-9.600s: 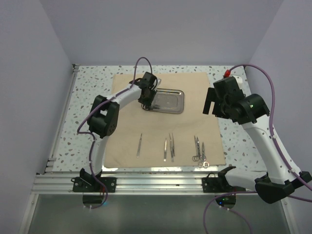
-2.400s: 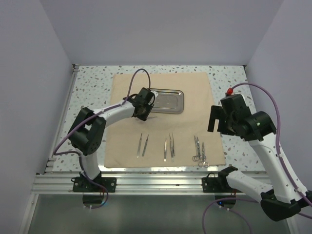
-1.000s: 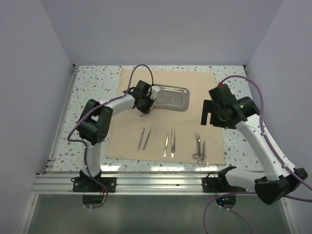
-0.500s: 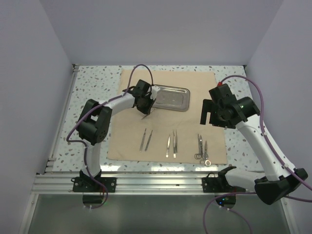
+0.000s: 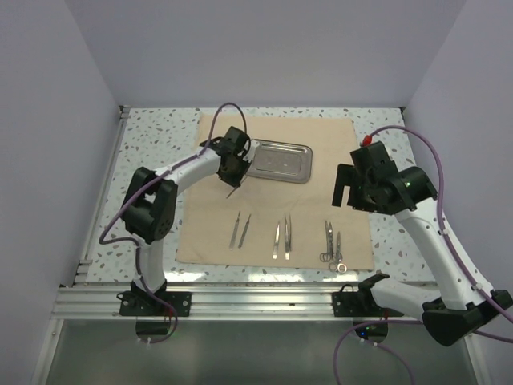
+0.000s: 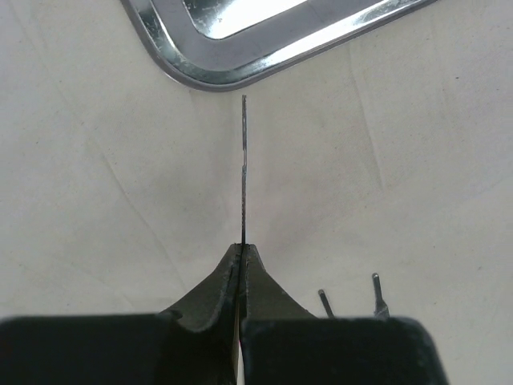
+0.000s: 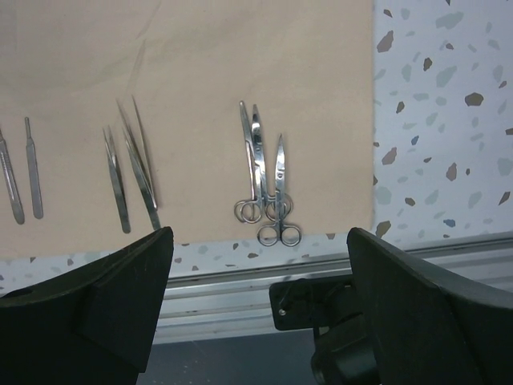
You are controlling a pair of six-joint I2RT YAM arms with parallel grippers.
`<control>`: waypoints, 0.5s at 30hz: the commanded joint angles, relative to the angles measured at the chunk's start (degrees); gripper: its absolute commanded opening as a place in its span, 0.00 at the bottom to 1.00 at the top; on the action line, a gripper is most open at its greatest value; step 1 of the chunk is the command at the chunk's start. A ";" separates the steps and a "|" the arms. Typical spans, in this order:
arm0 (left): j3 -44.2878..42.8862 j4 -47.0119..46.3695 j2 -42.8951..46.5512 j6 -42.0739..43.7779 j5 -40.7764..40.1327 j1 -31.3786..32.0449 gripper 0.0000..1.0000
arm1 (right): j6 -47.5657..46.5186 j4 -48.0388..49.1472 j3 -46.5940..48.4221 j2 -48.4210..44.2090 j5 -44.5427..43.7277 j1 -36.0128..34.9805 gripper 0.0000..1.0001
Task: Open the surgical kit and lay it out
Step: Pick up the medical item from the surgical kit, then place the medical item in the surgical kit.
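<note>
Cloth (image 5: 321,136) lies flat on the speckled bench (image 5: 152,144); the shiny tray (image 5: 280,160) sits in the upper middle of the top view; left gripper (image 6: 241,257) is pinched tight on a thin steel tool (image 6: 244,168) just beside the tray's corner; right gripper (image 7: 258,233) hangs wide apart over the scissors (image 7: 264,192); tweezers (image 7: 132,172) lie to their left.

LIGHT: I read bright, even, diffuse light from above | SHADOWS: faint, soft-edged on the cloth (image 6: 385,176) | GLARE: white blowout on the tray (image 6: 240,16) | FOCUS: right-wrist fingers (image 7: 96,305) dark and blurred; top view sharp.
</note>
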State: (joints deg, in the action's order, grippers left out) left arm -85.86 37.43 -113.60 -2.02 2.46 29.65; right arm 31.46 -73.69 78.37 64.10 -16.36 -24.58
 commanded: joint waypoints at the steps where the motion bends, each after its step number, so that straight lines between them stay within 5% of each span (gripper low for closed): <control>1: -0.01 1.68 5.93 -3.42 -1.15 -0.03 0.00 | 0.00 1.36 -0.50 -1.43 0.54 0.23 0.94; 8: 14.55 -1.83 19.71 -17.54 1.24 2.07 0.00 | 0.00 2.06 -2.34 -2.66 0.98 0.15 0.94; 15: 27.23 -7.54 26.24 -29.52 -2.10 10.69 0.00 | -0.52 2.76 -3.13 -2.75 1.86 0.23 0.94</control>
State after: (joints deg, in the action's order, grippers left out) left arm -62.30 34.33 -89.14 -22.94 1.74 37.93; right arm 31.44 -72.53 75.35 62.19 -15.42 -24.58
